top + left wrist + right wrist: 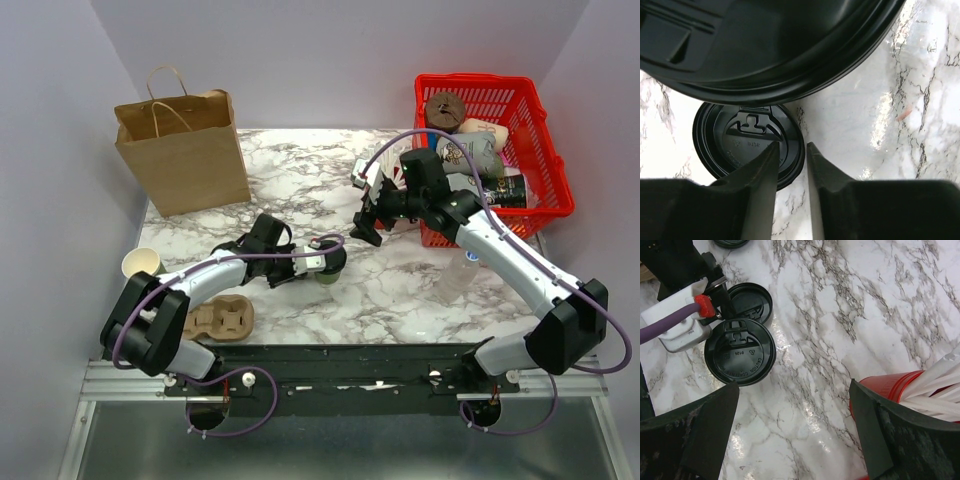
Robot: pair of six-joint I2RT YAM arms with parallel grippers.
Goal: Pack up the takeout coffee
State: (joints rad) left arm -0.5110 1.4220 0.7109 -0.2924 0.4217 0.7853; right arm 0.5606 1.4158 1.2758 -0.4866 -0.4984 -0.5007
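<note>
The left claw point(792, 148) points down at the surface point(900, 100). Its two fingers point(760, 185) are only a little apart. One finger is over a loose black lid point(725, 135) that lies flat. The other finger is just outside that lid's edge. It is hard to tell if they pinch the edge.

Right beside this claw stands the takeout coffee point(331, 268). It is a small green cup with a black lid on top, near the middle of the surface. The loose lid lies just beside the cup.

The right claw point(795, 435) hangs above the surface with its fingers wide apart. A red cup of white sticks point(892, 387) is close to one of its fingers.

Further out, a brown paper bag point(185, 150) stands at the far left. A red basket point(480, 79) full of things sits at the far right. A cream cup point(142, 263) and a cardboard cup tray point(218, 320) are near the left arm's base.
</note>
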